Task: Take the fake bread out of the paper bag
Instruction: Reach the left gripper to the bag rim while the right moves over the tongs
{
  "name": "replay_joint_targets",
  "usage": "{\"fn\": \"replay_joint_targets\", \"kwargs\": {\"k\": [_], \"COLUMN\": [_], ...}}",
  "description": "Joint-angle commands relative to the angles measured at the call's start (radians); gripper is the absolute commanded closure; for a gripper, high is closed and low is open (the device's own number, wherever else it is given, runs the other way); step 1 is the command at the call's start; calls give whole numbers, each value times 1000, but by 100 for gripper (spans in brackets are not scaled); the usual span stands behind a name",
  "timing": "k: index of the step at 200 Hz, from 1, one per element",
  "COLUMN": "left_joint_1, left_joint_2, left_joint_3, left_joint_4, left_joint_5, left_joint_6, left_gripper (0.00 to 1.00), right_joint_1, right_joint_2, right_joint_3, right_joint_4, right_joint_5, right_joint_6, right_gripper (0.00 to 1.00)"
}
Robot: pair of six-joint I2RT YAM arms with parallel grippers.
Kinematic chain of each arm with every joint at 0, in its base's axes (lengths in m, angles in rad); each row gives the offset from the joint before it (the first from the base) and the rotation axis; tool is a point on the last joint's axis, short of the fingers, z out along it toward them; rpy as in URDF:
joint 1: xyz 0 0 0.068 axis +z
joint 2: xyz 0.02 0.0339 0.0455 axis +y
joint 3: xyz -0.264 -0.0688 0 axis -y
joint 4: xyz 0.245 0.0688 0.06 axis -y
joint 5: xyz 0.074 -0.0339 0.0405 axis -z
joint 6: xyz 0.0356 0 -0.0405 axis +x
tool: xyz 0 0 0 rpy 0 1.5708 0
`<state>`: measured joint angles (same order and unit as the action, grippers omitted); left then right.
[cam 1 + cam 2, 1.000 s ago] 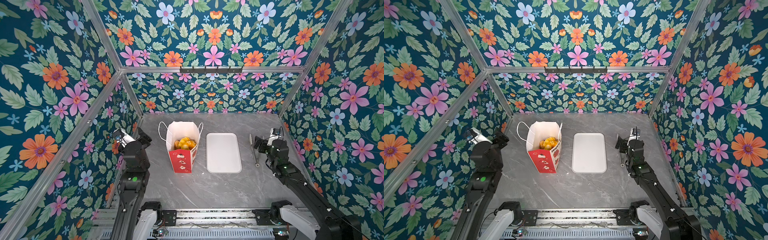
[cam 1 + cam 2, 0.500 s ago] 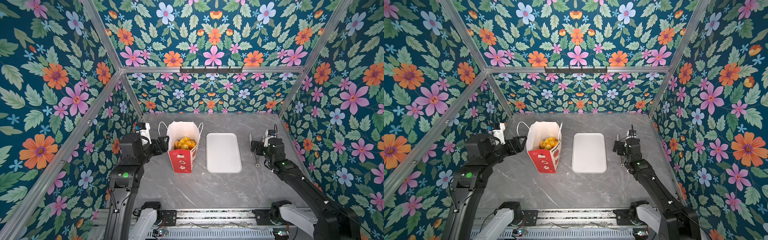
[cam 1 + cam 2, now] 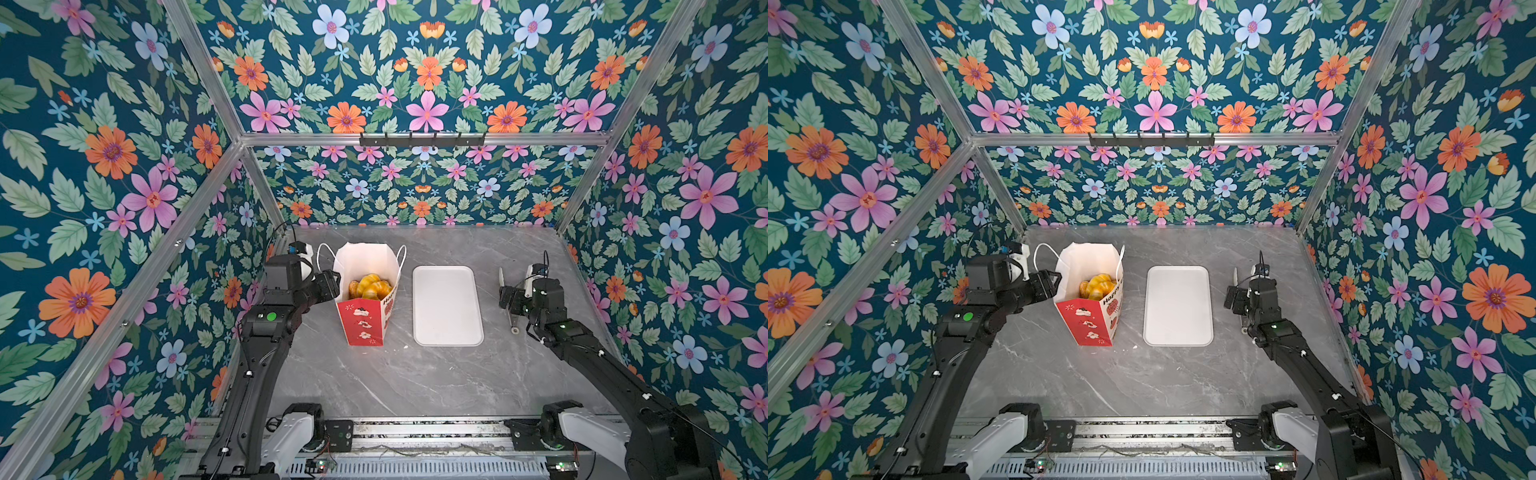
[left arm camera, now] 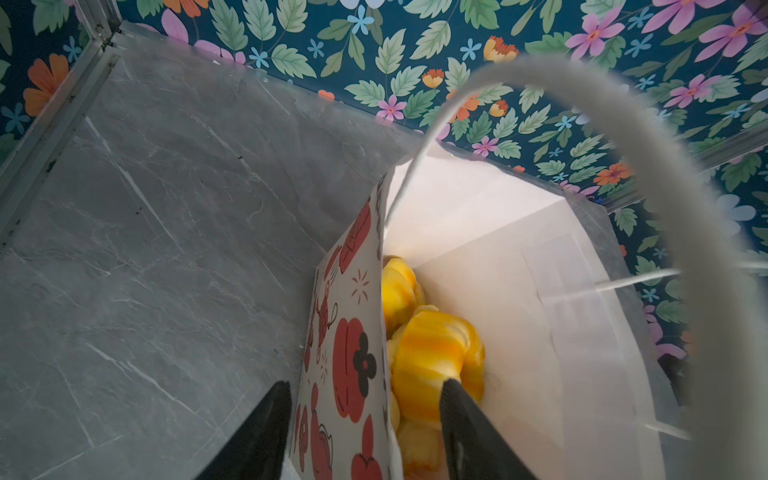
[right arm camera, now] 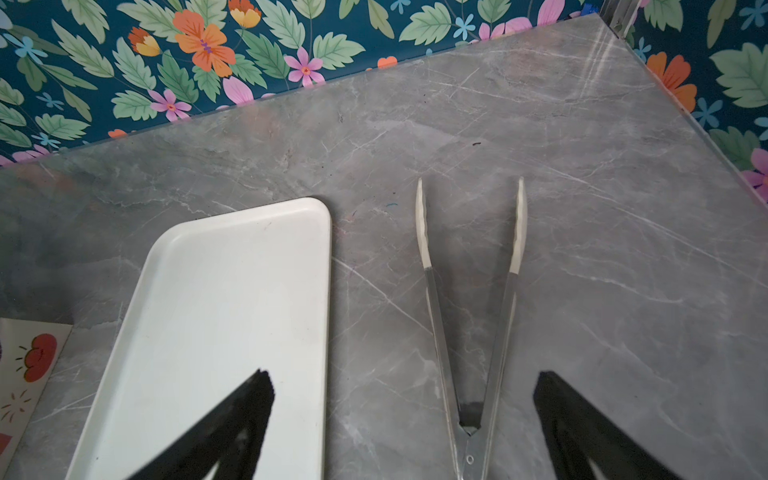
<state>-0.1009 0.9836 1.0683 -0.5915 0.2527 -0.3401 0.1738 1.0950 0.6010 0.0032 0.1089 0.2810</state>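
Note:
The paper bag (image 3: pixel 365 328) (image 3: pixel 1090 324) stands upright and open at the left of the table, red below and white above, with thin white cord handles. Glossy yellow-orange fake bread (image 3: pixel 371 286) (image 3: pixel 1098 286) (image 4: pixel 432 353) fills its bottom. My left gripper (image 3: pixel 334 282) (image 3: pixel 1054 282) (image 4: pixel 363 399) is at the bag's left wall (image 4: pixel 345 361). Its jaws are open and straddle that wall, one finger outside and one inside above the yellow buns. My right gripper (image 3: pixel 505 297) (image 3: pixel 1229 299) (image 5: pixel 403 386) hovers wide open over the table at the right, holding nothing.
A flat white tray (image 3: pixel 446 307) (image 3: pixel 1177 307) (image 5: pixel 232 291) lies just right of the bag. Metal tongs (image 3: pixel 501 276) (image 3: pixel 1235 276) (image 5: pixel 469 446) with white tips lie spread on the table under my right gripper. Flowered walls close in three sides.
My left arm swung from the left wall over to the bag, and its jaws narrowed around the bag's wall. My right gripper shifted slightly over the tongs and stayed wide open.

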Motion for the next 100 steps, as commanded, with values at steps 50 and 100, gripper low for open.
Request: {"fn": "replay_joint_targets", "kwargs": {"k": [50,100], "left_joint_1": [-31,-48], "left_joint_2": [32,31], "left_joint_3": [-34,-37], "left_joint_4": [72,112], "left_joint_5": [-63,-73], "left_joint_6": [-2,-25], "left_gripper": [52,73], "right_joint_1": [0,0], "right_joint_2": [42,52], "right_joint_3": [-4,-6], "right_joint_4": [1,3], "right_joint_5": [24,35], "right_joint_6": [15,17], "right_gripper": [1,1]}}
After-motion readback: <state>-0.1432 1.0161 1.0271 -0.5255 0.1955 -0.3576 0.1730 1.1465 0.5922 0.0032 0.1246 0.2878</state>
